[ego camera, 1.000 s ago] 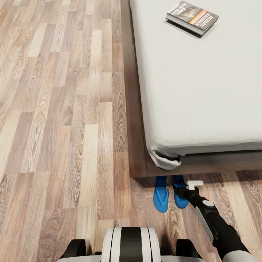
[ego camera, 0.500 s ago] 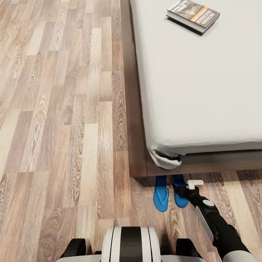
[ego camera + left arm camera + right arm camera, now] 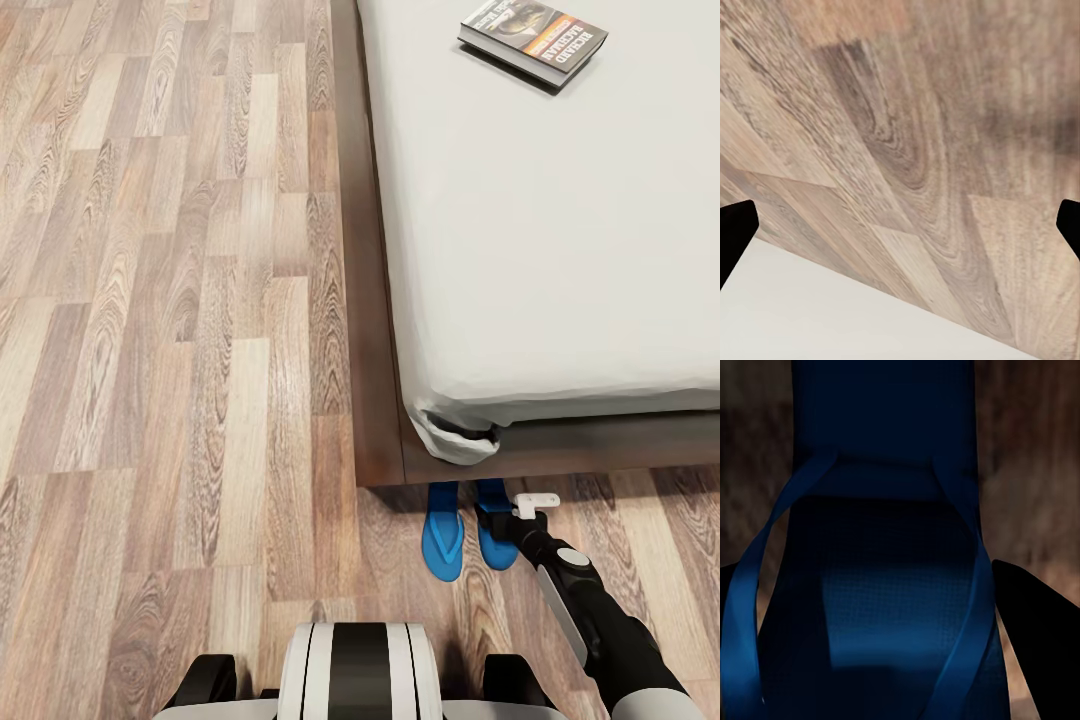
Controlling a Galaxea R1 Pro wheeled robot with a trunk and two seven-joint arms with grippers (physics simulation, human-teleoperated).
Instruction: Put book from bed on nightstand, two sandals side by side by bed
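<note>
Head view looks down past the robot's own trunk at the foot corner of the bed (image 3: 560, 250), where the two sandals (image 3: 443, 530) lie side by side on the wood-plank floor (image 3: 200, 350), heels tucked partly under the dark frame, which is the sort of spot the task asks for. The right gripper (image 3: 505, 528) is down at floor level over the right-hand sandal (image 3: 881, 585); its wrist view looks straight along the blue sole and straps, with a dark finger (image 3: 1035, 622) showing at either side of it, so the jaws stand spread wider than the sandal and straddle it. Whether they touch it I cannot tell; they do not look clamped. The low reach fits either setting the sandal down beside its mate or nudging it square. The book (image 3: 533, 38) lies flat on the grey mattress, well apart from the sandals, not yet on a nightstand. The left gripper (image 3: 900, 240) hangs over bare floor, its fingertips (image 3: 735, 232) wide apart and holding nothing, out of the way while the right arm works.
</note>
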